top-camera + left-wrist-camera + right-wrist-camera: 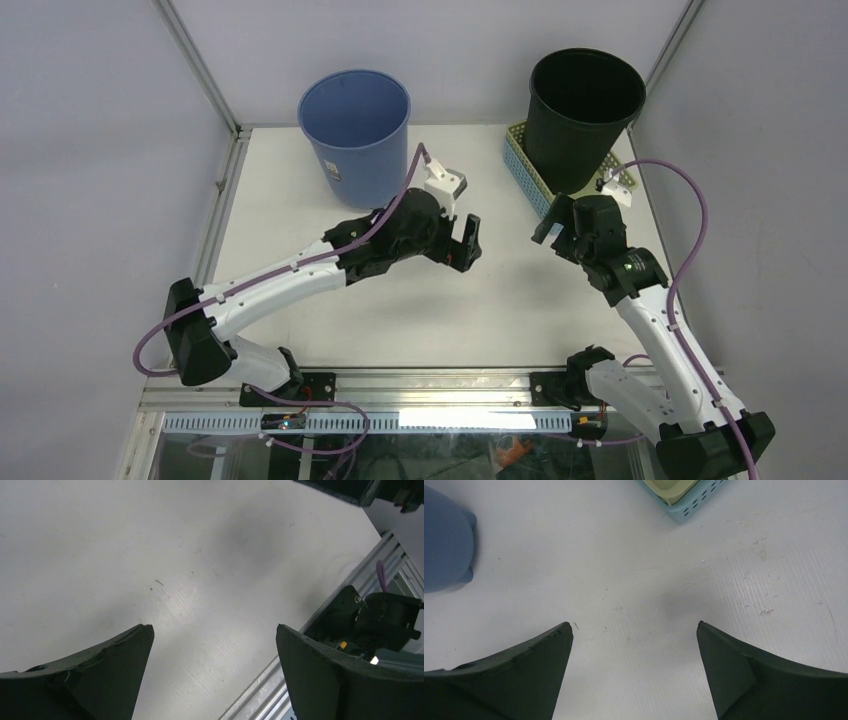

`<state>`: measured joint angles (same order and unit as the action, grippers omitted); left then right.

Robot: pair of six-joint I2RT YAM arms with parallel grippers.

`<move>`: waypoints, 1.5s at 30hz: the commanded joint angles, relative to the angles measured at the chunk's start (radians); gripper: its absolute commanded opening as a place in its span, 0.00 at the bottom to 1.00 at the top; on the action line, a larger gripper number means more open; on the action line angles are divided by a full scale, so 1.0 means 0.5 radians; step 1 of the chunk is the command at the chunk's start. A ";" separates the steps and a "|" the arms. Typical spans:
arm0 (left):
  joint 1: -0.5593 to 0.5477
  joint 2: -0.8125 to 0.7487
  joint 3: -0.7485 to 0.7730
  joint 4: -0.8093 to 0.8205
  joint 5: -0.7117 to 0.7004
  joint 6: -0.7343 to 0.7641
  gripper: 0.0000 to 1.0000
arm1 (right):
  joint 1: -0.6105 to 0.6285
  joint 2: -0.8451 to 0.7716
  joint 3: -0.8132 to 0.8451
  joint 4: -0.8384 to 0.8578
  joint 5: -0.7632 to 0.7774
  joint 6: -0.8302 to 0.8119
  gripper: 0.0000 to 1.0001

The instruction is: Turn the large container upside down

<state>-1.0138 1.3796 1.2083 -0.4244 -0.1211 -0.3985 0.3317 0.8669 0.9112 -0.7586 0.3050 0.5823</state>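
As I look down from above, the blue bucket (355, 130) and the black bucket (585, 105) stand upright, untouched, at the far edge of the table (500, 300), while the left wrist view shows the left gripper (214, 630) spread open, holding nothing, and the right wrist view the right gripper (634, 626) likewise released.

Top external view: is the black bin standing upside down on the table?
No, the black bin stands upright, with its open mouth facing up and its dark inside showing.
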 commanded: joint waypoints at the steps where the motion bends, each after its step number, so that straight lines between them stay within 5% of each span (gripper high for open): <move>1: 0.047 0.086 0.477 -0.157 -0.321 0.318 0.99 | 0.008 -0.035 0.040 0.110 0.020 0.010 0.99; 20: 1.010 0.588 1.407 -0.324 0.088 0.701 0.99 | 0.008 -0.030 0.198 0.044 -0.050 0.012 0.99; 25: 1.053 0.754 1.509 -0.405 0.166 0.743 0.98 | 0.008 -0.065 0.207 0.005 -0.050 0.060 0.98; 30: 1.055 0.844 1.521 -0.468 0.142 0.696 0.85 | 0.010 -0.125 0.167 -0.003 -0.022 0.098 0.98; 39: 1.051 0.884 1.513 -0.508 0.192 0.687 0.26 | 0.008 -0.151 0.140 -0.026 0.022 0.133 0.98; 43: 1.052 0.899 1.526 -0.538 0.193 0.688 0.19 | 0.009 -0.153 0.136 -0.038 0.022 0.136 0.98; 45: 1.048 0.909 1.554 -0.561 0.198 0.683 0.06 | 0.008 -0.154 0.137 -0.038 0.016 0.137 0.98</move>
<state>-0.4786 1.8400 1.9278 -0.6903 -0.0448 -0.0574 0.3317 0.8070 0.9703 -0.7948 0.2901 0.6319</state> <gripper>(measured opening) 0.152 0.978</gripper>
